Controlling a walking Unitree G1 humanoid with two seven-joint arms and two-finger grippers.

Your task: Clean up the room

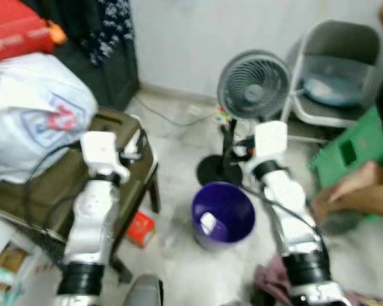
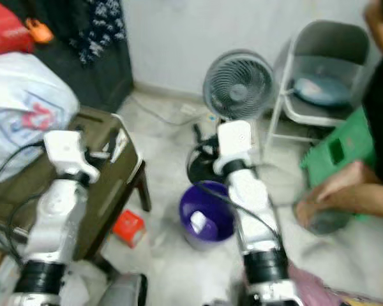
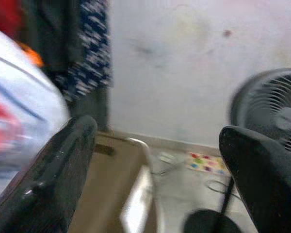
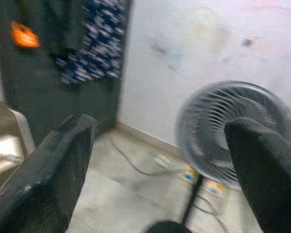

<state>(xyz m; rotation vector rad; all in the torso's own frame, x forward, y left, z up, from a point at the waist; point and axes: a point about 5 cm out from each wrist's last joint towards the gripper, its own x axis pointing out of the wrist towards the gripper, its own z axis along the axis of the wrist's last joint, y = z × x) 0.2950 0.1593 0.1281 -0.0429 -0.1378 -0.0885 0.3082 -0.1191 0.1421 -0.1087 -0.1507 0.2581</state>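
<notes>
A purple bin (image 1: 222,213) stands on the pale floor between my two arms, with a white scrap (image 1: 208,223) lying inside it. A small red box (image 1: 140,228) lies on the floor beside a brown low table (image 1: 129,175). My left gripper (image 3: 155,145) is held out over the table's corner, open and empty. My right gripper (image 4: 160,145) is open and empty too, raised in front of the standing fan (image 1: 254,86) and above the bin's far side. A pink cloth (image 1: 268,280) lies on the floor by my right arm.
A bulging white plastic bag (image 1: 38,111) sits on the table. A grey folding chair (image 1: 335,70) and a green crate (image 1: 354,150) stand at the right, where a person's bare legs reach down to the floor. Cables (image 1: 179,118) run along the wall.
</notes>
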